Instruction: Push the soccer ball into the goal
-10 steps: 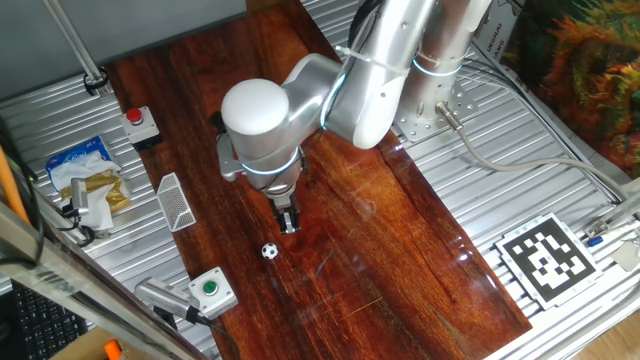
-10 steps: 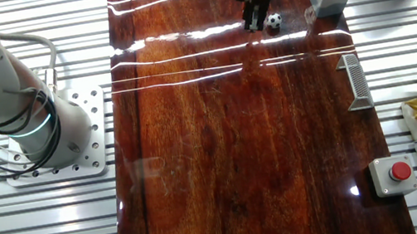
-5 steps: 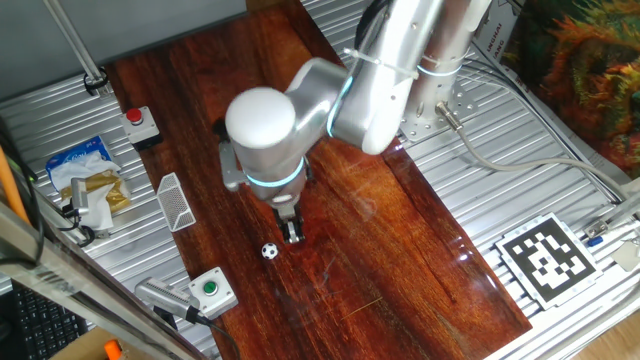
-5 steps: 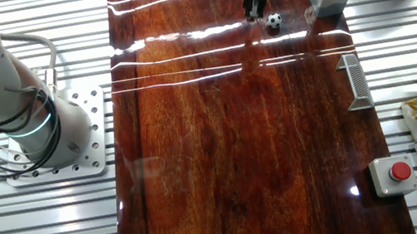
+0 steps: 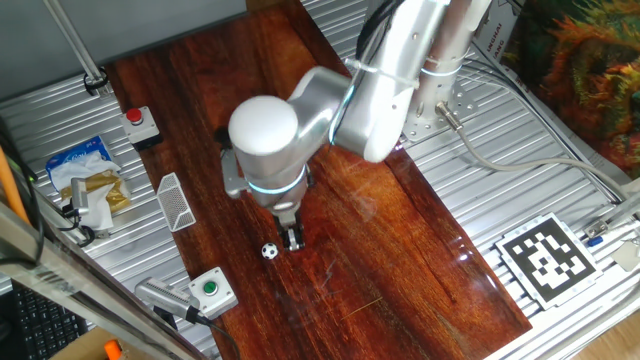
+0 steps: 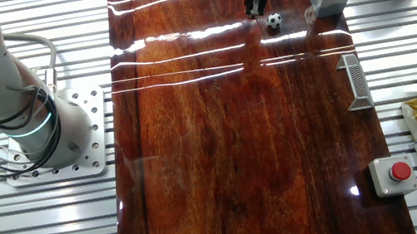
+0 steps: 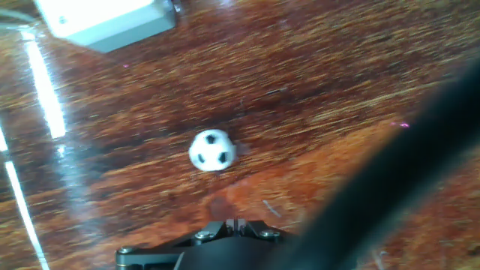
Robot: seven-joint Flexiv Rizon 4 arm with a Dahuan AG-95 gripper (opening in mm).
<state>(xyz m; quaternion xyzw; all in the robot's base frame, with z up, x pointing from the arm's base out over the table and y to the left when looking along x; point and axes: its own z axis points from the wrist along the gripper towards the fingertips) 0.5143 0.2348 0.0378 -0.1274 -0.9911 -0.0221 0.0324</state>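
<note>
- Dark polished wood covers the middle of the desk point(image 5: 400, 250), and ribbed metal panels lie on both sides of it.
- My gripper point(image 5: 294, 238) points down at the wood, and its fingers appear close together with nothing between them.
- From the other fixed view my gripper point(image 6: 256, 7) is at the far end of the wood, just beside the ball.
- The soccer ball point(image 5: 269, 251) lies on the wood just beside my fingertips and apart from them.
- In the hand view the soccer ball point(image 7: 212, 151) sits on the wood a little ahead of my fingers, and the picture is blurred.
- The goal point(image 5: 176, 201) stands at the edge of the wood, well apart from the ball.
- In the other fixed view the goal point(image 6: 356, 80) is at the right edge of the wood, between the two button boxes.
- A grey box with a green button point(image 5: 212, 290) stands on the edge of the wood near the ball.
- A box with a red button point(image 5: 138, 122) stands farther along the same side, beyond the goal.
- A black and white marker card point(image 5: 547, 258) lies on the metal panel on the opposite side of the wood.
</note>
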